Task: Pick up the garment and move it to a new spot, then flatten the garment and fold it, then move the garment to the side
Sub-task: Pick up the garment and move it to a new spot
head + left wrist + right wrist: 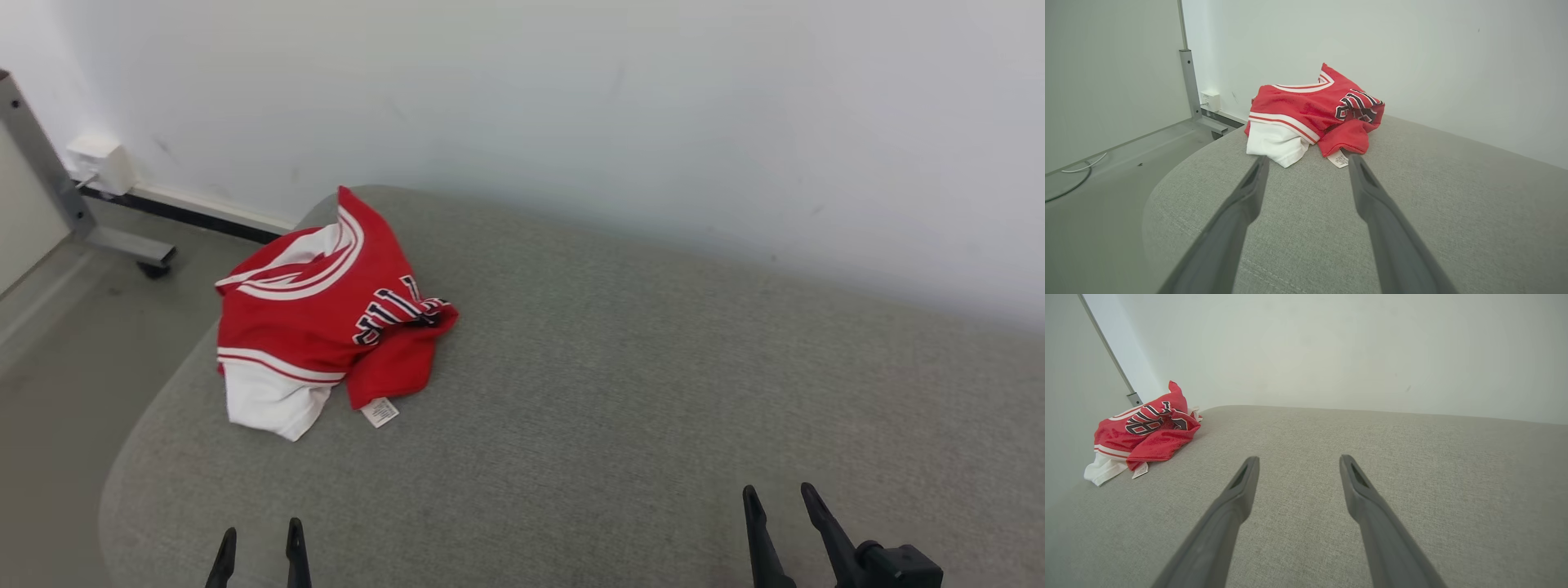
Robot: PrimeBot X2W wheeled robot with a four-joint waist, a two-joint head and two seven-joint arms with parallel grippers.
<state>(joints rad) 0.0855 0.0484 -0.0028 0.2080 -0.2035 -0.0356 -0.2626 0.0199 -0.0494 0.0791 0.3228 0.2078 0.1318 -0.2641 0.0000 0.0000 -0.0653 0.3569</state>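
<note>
Nearest us, our left gripper (261, 527) and right gripper (778, 488) hover over the grey woven-fabric cushion (612, 367), jaws spread wide and holding nothing. Farther off, the crumpled red-and-white mesh jersey (326, 318) lies near the cushion's far-left corner, before the white wall (571, 98).

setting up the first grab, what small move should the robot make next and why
Probably ease the left gripper forward toward the crumpled red and white garment. It lies bunched at the far left corner of the grey cushion, untouched. The left gripper is open, empty and pointing at it from short of it, while the right gripper, also open, sits much farther off to the side.
</note>
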